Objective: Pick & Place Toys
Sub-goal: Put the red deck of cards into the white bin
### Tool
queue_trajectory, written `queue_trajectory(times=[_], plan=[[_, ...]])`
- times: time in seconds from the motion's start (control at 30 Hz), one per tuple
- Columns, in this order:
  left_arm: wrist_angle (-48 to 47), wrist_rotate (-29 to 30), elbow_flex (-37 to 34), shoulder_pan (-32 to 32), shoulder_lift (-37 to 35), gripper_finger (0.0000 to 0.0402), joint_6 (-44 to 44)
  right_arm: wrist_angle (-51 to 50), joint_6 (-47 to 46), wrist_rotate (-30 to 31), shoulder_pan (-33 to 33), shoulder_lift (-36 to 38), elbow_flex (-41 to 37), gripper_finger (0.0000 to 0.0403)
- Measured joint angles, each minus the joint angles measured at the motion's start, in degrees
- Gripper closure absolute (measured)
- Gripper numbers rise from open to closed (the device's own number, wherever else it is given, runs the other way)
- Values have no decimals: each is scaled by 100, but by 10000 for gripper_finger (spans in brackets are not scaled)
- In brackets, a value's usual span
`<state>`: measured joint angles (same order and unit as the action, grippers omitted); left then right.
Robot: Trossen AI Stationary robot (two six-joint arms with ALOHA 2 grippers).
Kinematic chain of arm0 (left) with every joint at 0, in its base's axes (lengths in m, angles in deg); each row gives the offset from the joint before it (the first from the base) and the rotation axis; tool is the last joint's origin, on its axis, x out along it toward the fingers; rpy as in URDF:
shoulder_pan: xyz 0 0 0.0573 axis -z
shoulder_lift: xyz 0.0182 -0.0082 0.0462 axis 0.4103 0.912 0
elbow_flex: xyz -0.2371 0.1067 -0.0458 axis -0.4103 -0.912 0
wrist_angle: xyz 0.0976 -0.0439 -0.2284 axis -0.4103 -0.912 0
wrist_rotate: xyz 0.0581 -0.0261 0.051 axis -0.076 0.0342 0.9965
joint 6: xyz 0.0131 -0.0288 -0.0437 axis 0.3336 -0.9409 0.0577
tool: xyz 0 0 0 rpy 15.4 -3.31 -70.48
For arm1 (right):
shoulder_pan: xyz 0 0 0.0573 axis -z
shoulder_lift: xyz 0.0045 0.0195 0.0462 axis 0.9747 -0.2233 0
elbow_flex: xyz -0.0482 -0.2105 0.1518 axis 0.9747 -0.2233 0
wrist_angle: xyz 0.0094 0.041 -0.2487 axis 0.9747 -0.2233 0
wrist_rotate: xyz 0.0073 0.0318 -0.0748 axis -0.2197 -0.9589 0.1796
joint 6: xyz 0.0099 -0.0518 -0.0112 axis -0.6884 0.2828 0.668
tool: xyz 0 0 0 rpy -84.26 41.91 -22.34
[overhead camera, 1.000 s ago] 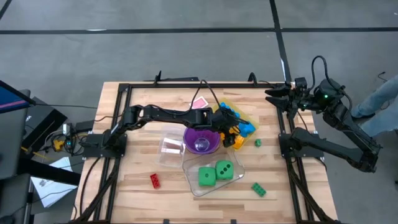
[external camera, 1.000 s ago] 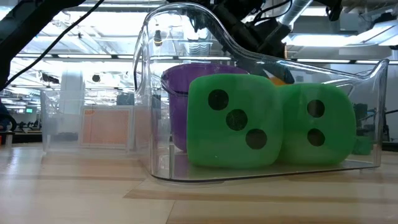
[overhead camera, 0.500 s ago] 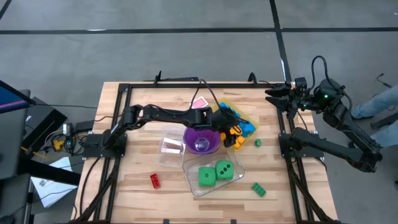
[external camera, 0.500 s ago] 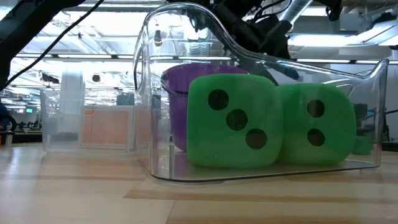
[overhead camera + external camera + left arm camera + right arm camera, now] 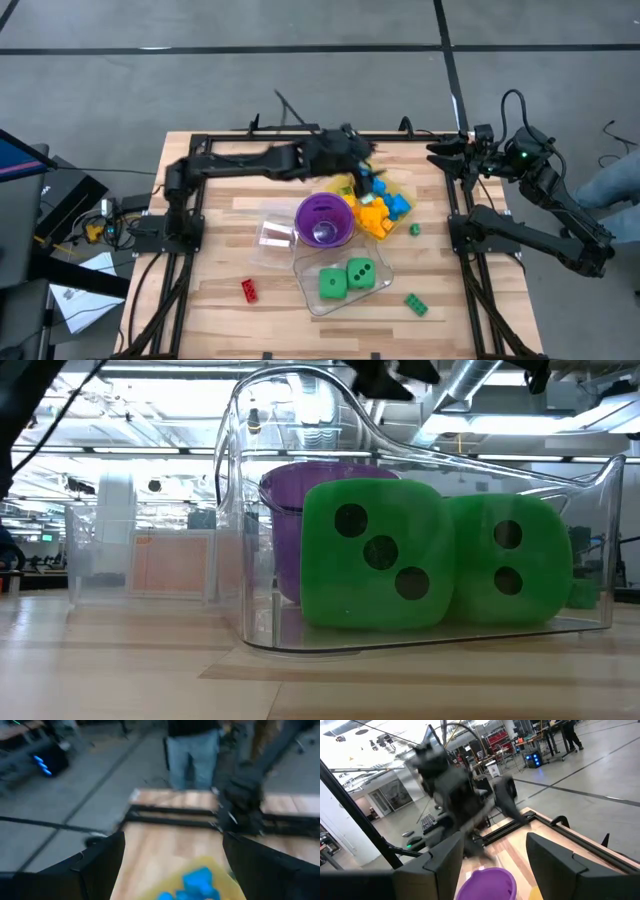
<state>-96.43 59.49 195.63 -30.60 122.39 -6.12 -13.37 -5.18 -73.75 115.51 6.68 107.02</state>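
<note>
The yellow tray [image 5: 352,187] holds blue, yellow and orange toy bricks [image 5: 380,208]; blue ones also show in the left wrist view [image 5: 197,881]. My left gripper [image 5: 364,170] hangs raised over the tray's far side, open and empty [image 5: 172,870]. Two green black-dotted dice [image 5: 346,277] lie in a clear tub [image 5: 312,300], large in the low view [image 5: 375,555]. A red brick [image 5: 249,290], a green brick [image 5: 415,303] and a small green bit [image 5: 414,230] lie on the table. My right gripper [image 5: 440,155] waits at the far right, open [image 5: 492,865].
A purple cup [image 5: 323,220] stands between the tray and the dice tub. A small clear tub [image 5: 272,235] lies left of it. A black frame [image 5: 230,140] rims the table. A person's legs [image 5: 192,750] stand beyond the table's edge.
My left gripper has risen from low over the tray beside the purple cup and swung toward the table's far edge, moving fast. The orange and yellow bricks it covered now show in the tray. The dice and tubs have not moved.
</note>
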Motion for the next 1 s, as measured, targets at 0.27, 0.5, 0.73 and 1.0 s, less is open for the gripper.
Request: queue_trajectory(times=[0.27,0.5,0.73,1.0], plan=[[-655,224,1,-542,-892,56,-17,0,-15,207,-4,0,0,194],[-1242,235,-2,-788,-1120,10,-35,-17,-59,408,-4,0,0,194],[-1708,331,-4,-1145,-1121,6,-185,-104,-60,568,-4,-2,0,194],[-2394,-9,-200,-1834,-789,4,-453,-151,-59,762,-4,-2,0,194]])
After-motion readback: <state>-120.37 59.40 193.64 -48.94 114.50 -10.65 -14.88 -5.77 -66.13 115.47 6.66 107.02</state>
